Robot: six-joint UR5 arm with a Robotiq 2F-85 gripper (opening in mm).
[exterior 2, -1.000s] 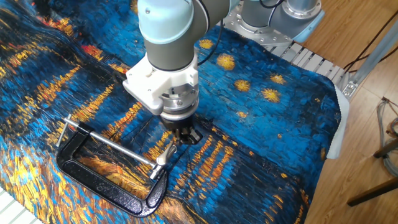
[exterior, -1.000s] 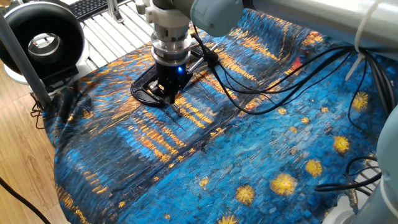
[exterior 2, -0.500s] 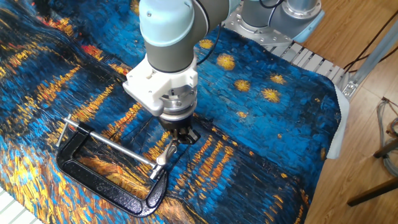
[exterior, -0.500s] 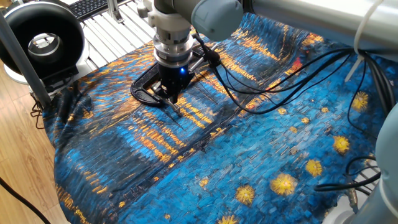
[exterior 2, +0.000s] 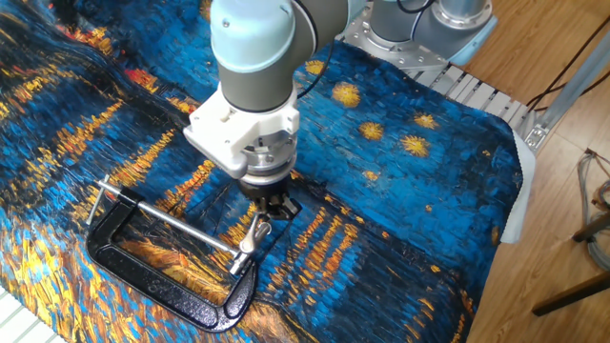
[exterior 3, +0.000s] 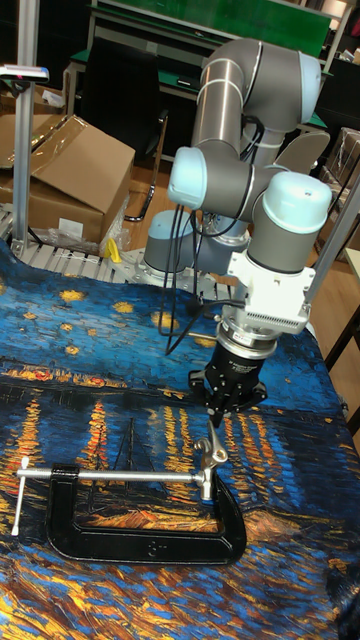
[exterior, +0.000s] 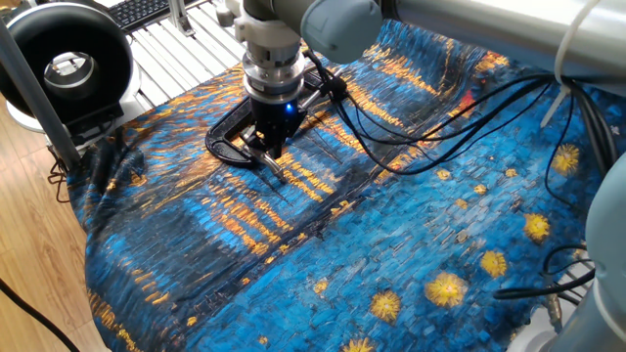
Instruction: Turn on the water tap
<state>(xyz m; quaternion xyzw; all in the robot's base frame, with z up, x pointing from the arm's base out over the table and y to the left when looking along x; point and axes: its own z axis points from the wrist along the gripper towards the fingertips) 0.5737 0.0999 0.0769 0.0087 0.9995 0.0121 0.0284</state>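
C-clamp [exterior 3: 140, 520] lies flat on the painted blue cloth [exterior 2: 400, 229] covering the table, its long silver screw [exterior 2: 176, 227] ending in a small metal tap [exterior 3: 211, 450] held at the jaw. At 12 o'clock from that tap, just above it, the gripper [exterior 3: 222, 408] points down, fingers close together; contact cannot be told.

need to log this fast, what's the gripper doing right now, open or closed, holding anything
Gripper: right above the small tap in the clamp; shut; any hold cannot be told.
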